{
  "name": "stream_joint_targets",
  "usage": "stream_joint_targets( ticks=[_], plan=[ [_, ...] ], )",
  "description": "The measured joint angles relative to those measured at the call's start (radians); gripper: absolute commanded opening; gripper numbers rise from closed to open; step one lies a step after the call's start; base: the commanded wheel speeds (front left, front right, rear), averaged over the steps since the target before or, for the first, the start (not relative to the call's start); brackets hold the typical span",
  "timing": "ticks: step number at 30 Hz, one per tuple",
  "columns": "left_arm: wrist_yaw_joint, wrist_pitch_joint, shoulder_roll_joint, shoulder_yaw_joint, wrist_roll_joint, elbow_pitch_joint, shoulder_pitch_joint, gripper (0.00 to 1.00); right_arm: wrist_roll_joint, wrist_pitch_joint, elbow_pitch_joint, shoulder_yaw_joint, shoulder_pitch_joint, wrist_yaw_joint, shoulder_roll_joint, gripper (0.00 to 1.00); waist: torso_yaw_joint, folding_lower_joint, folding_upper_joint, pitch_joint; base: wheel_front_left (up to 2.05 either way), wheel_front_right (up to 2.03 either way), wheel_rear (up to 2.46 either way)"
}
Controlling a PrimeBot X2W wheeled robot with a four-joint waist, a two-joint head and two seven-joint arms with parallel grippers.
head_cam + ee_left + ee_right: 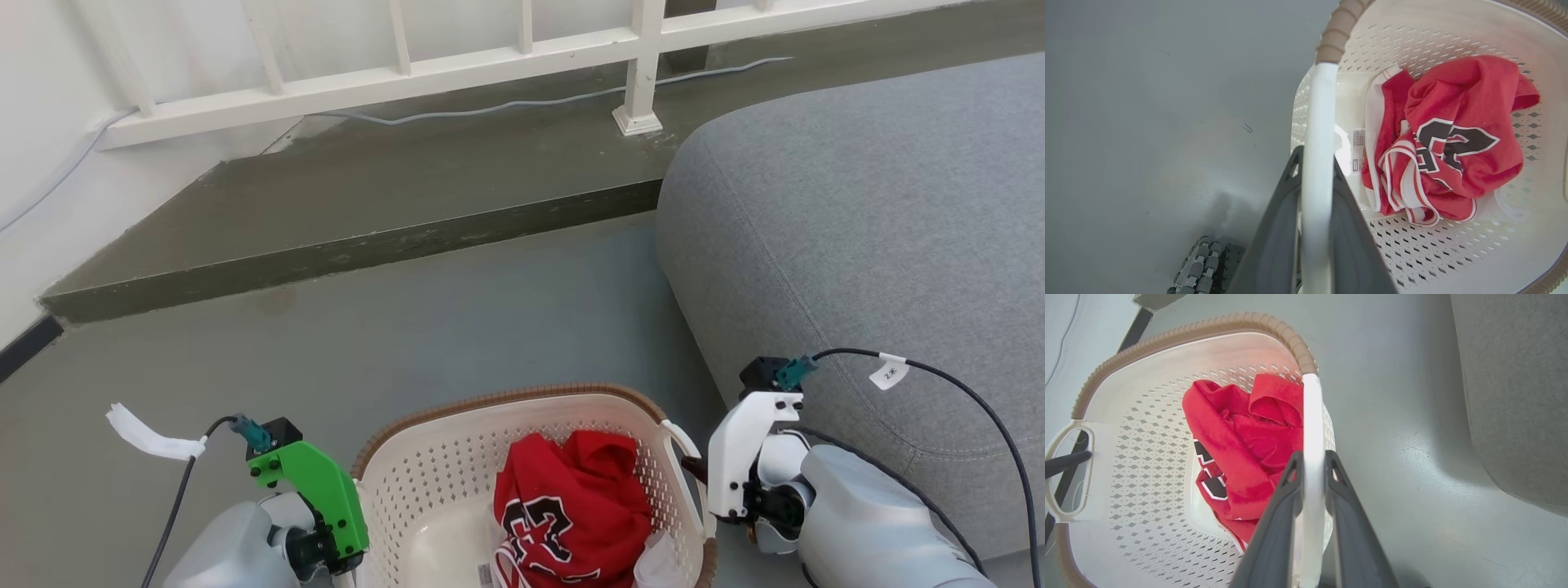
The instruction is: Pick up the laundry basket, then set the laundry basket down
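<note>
Grey floor w/ grey sofa rt, step behind.

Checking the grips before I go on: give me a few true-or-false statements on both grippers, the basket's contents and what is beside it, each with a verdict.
1. The left gripper is shut on a white handle of the laundry basket. True.
2. The right gripper hangs open, clear of the basket. False: it is shut on the other handle.
3. A red garment lies inside the basket. True.
4. The basket's rim is blue. False: it is brown.
5. The grey sofa stands to the robot's left of the basket. False: it stands to the right.
</note>
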Motion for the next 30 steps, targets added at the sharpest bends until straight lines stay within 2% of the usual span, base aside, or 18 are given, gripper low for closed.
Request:
stream_joint_targets(
  ticks=[30],
  plan=[
    [0.004, -0.002, 0.0, -0.013, -0.01, -0.006, 0.0, 0.0, 0.022, -0.014, -0.008, 0.02, 0.003, 0.0, -0.009, 0.0, 0.002, 0.0, 0.0, 0.027, 0.0, 0.0, 0.0]
  ],
)
